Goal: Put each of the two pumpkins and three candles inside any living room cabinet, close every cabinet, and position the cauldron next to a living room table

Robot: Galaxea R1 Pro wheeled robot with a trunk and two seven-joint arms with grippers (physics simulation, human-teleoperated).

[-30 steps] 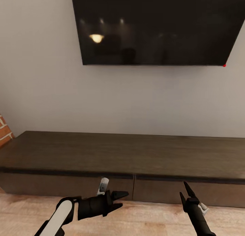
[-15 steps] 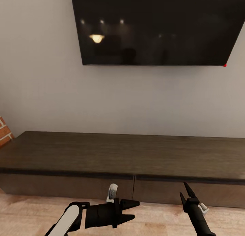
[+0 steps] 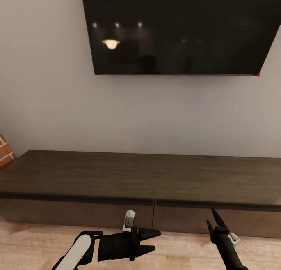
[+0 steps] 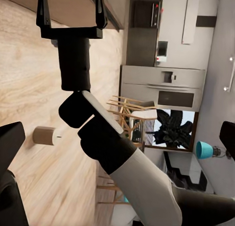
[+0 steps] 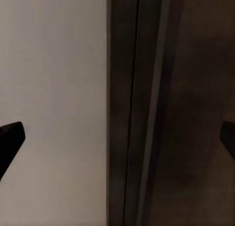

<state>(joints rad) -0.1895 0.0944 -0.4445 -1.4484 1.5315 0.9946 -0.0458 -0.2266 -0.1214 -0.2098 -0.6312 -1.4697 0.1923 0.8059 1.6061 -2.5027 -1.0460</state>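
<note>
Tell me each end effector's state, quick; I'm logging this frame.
Left end effector: open, holding nothing.
Right end effector: open, holding nothing.

The head camera looks forward and down at the cabinet (image 3: 140, 176) against the wall. The right wrist camera sits close to that same cabinet (image 5: 161, 108) (its edge and the wall behind). The left wrist camera faces sideways over the floor (image 4: 29, 89), toward the right arm (image 4: 73, 55).
</note>
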